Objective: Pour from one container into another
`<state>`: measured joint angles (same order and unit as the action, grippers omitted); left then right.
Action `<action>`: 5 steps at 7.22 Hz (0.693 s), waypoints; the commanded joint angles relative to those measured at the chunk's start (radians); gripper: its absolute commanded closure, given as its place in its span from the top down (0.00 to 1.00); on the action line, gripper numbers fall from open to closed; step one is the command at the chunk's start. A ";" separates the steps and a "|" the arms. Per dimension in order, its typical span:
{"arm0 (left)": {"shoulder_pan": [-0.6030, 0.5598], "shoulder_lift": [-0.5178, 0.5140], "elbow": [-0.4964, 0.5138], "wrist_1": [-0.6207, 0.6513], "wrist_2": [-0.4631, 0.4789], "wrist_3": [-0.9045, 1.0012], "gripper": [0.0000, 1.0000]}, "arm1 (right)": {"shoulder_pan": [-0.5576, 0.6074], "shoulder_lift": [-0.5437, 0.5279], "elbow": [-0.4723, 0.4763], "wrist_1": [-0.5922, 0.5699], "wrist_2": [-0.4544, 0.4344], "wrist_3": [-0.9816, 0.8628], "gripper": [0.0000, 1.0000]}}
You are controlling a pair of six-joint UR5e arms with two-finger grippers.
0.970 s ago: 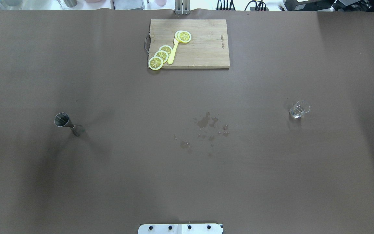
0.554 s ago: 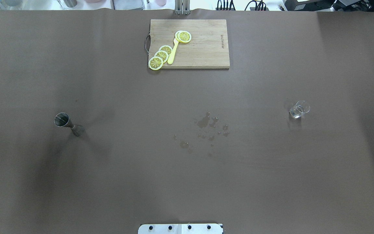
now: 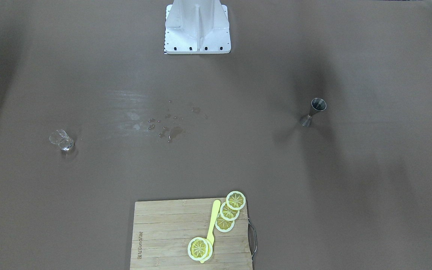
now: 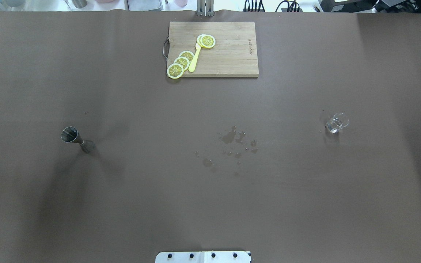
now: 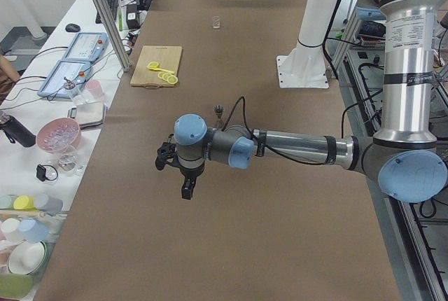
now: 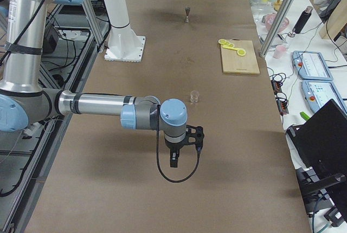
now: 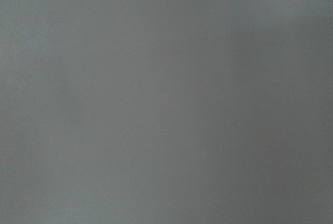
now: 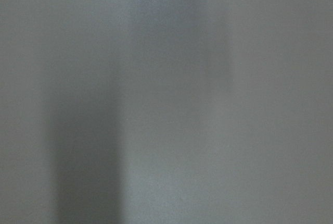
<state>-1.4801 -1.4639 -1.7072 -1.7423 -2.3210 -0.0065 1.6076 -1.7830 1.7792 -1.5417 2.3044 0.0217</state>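
a wide table (image 4: 210,204) under a brown cover, seen from above and from both ends.

the small clear glass cup (image 4: 336,123) stands upright on the robot's right side of the table, alone on the bare cover. it is transparent with a thick base. whether it holds any liquid cannot be told from these views.

the stainless-steel jigger (image 4: 76,138) stands upright on the robot's left side, well apart from the cup. its upper cone opens upward and looks dark inside, and its contents cannot be made out.

between the two containers, near the middle of the table, lies a scatter of wet drops and small puddles (image 4: 232,137).

at the table edge farthest from the robot sits a wooden cutting board (image 4: 232,58). it carries lemon slices (image 4: 181,63) and a yellow plastic utensil (image 4: 194,60) lying among them.

the left gripper (image 5: 186,192) hangs pointing down over bare table, apart from the jigger. the right gripper (image 6: 173,160) hangs pointing down over bare table, apart from the cup. each shows only in a side view, so whether its jaws are apart or together cannot be told.

both wrist views show only a blurred grey surface.
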 commanded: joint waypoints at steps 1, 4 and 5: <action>-0.060 0.037 0.009 0.019 0.002 0.048 0.99 | 0.000 0.001 0.000 0.000 0.003 0.000 1.00; -0.083 0.027 0.047 0.023 0.002 0.042 0.99 | 0.000 -0.001 0.000 0.000 0.006 0.000 1.00; -0.112 0.022 0.082 0.023 0.009 0.045 0.99 | 0.000 -0.001 0.000 0.000 0.007 0.000 1.00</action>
<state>-1.5622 -1.4358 -1.6622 -1.7194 -2.3177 0.0334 1.6076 -1.7839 1.7791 -1.5417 2.3094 0.0215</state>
